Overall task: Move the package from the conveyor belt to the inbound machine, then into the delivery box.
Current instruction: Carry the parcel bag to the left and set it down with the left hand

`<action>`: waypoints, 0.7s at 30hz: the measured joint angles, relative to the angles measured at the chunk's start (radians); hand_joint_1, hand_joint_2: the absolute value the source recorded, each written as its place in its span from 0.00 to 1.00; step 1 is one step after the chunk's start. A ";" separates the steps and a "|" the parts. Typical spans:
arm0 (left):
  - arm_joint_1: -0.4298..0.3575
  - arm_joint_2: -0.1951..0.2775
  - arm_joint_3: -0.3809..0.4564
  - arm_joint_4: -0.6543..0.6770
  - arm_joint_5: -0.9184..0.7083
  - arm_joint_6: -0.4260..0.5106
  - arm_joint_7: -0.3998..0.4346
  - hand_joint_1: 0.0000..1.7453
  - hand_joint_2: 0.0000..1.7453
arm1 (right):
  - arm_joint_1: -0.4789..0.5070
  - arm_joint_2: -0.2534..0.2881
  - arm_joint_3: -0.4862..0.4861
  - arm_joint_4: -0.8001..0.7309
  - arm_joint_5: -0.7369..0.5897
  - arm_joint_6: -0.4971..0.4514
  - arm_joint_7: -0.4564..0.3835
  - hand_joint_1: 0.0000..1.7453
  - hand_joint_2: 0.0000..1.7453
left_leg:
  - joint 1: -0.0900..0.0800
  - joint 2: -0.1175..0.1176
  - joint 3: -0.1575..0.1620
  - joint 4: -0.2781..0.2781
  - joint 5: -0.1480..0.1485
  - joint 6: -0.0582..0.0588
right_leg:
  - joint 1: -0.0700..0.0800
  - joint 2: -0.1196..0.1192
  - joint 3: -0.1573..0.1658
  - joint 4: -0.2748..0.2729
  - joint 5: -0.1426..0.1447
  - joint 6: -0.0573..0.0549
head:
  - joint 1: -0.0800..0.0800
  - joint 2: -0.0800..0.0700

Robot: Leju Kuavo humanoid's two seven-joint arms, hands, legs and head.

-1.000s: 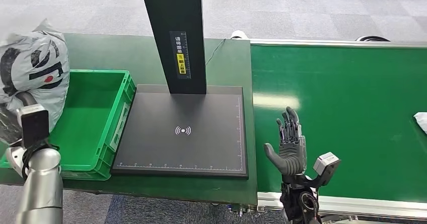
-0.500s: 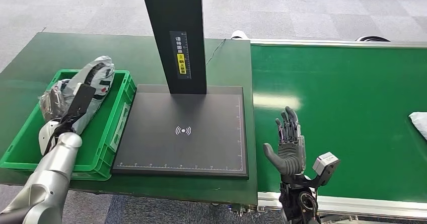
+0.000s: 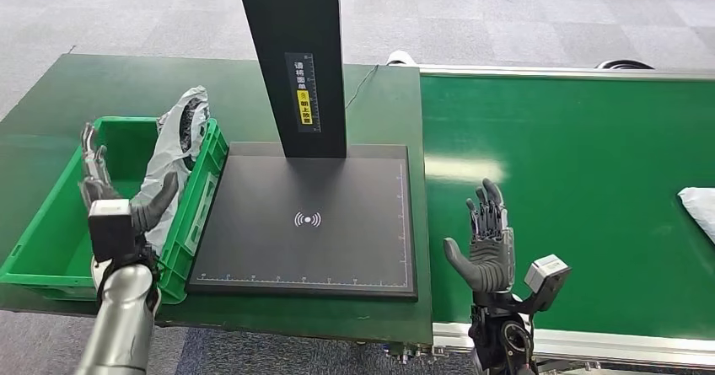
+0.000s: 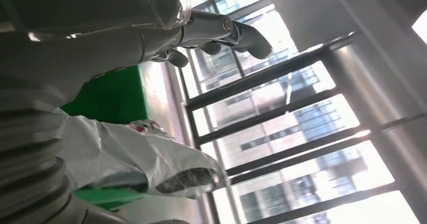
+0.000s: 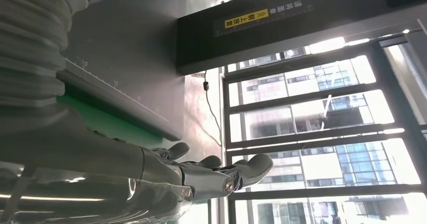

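Head view, from the left: the green box (image 3: 51, 249) sits on the dark green table (image 3: 110, 88), and the left hand (image 3: 114, 198) is raised over it, fingers spread apart and pointing up, thumb out to the side, holding nothing. The package (image 3: 177, 152), a grey-white plastic bag with dark print, stands tilted inside the box against its right wall, its top rising above the rim. The thumb lies at the bag's lower part; whether it touches cannot be told. In the left wrist view the package (image 4: 136, 158) lies just beside the hand (image 4: 166, 32), whose fingers (image 4: 241, 32) are stretched out free of it, with the box's green behind.

Just right of the box lies the black scanner pad (image 3: 308, 223), with a white wireless mark at its middle and ruler ticks along its edges. A black post (image 3: 295, 55) with a yellow label rises from the pad's far edge.

Right of the table runs the green belt (image 3: 573, 181). The right hand (image 3: 485, 244) is held upright over the belt's near edge, palm open, fingers apart and empty; the right wrist view shows its fingers (image 5: 241, 171) extended with nothing between them. At the far right edge a second white bag (image 3: 700, 206) lies on the belt, partly cut off.
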 joint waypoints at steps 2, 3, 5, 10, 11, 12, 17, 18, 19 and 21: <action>0.073 -0.026 -0.022 -0.122 0.035 0.040 -0.031 0.00 1.00 | 0.001 0.000 -0.001 0.000 0.001 -0.004 0.002 0.00 1.00 | 0.000 0.000 0.000 0.000 0.000 0.000 | 0.000 0.000 0.000 0.000 0.000 0.000 | 0.000 0.000; 0.102 -0.037 -0.031 -0.173 0.043 0.058 -0.044 0.00 1.00 | 0.001 0.000 -0.002 0.000 0.002 -0.005 0.003 0.00 1.00 | 0.000 0.000 0.000 0.000 0.000 0.000 | 0.000 0.000 0.000 0.000 0.000 0.000 | 0.000 0.000; 0.152 -0.053 -0.048 -0.254 0.043 0.087 -0.057 0.00 1.00 | 0.002 0.000 -0.003 0.000 0.002 -0.007 0.005 0.00 1.00 | 0.000 0.000 0.000 0.000 0.000 0.000 | 0.000 0.000 0.000 0.000 0.000 0.000 | 0.000 0.000; 0.208 -0.072 -0.087 -0.331 0.008 0.131 -0.036 0.00 1.00 | 0.010 0.005 -0.004 -0.007 0.009 -0.014 0.013 0.00 1.00 | 0.001 -0.001 0.001 0.000 0.000 0.000 | 0.001 -0.001 0.001 0.000 0.000 0.000 | 0.000 0.000; 0.213 -0.074 -0.095 -0.335 0.012 0.124 -0.034 0.00 1.00 | 0.013 0.006 -0.004 -0.010 0.009 -0.015 0.014 0.00 1.00 | 0.001 -0.001 0.001 0.000 0.000 0.000 | 0.001 -0.001 0.001 0.000 0.000 0.000 | 0.000 0.000; 0.219 -0.076 -0.104 -0.337 0.016 0.111 -0.033 0.00 1.00 | 0.016 0.008 -0.004 -0.014 0.010 -0.015 0.015 0.00 1.00 | 0.001 -0.001 0.001 0.000 0.000 0.000 | 0.001 -0.001 0.001 0.000 0.000 0.000 | 0.000 0.000; 0.253 -0.087 -0.183 -0.325 0.017 -0.030 0.001 0.00 1.00 | 0.032 0.014 -0.001 -0.035 0.046 -0.032 0.026 0.00 1.00 | 0.000 -0.001 0.000 0.000 0.000 0.000 | 0.000 -0.001 0.001 0.000 0.000 0.000 | 0.000 0.000; 0.255 -0.091 -0.203 -0.308 0.021 -0.073 0.015 0.00 1.00 | 0.033 0.015 0.003 -0.037 0.065 -0.041 0.030 0.00 1.00 | 0.000 -0.001 0.000 0.000 0.000 0.000 | 0.000 -0.001 0.001 0.000 0.000 0.000 | 0.000 0.000; 0.255 -0.096 -0.221 -0.284 0.029 -0.117 0.022 0.00 1.00 | 0.034 0.016 0.008 -0.038 0.083 -0.050 0.033 0.00 1.00 | 0.000 -0.001 0.000 0.000 0.000 0.000 | 0.000 -0.001 0.001 0.000 0.000 0.000 | 0.000 0.000; 0.254 -0.111 -0.253 -0.214 0.055 -0.203 0.013 0.00 1.00 | 0.035 0.018 0.022 -0.039 0.114 -0.067 0.036 0.00 1.00 | 0.000 -0.001 0.000 0.000 0.000 0.000 | 0.000 -0.001 0.001 0.000 0.000 0.000 | 0.000 0.000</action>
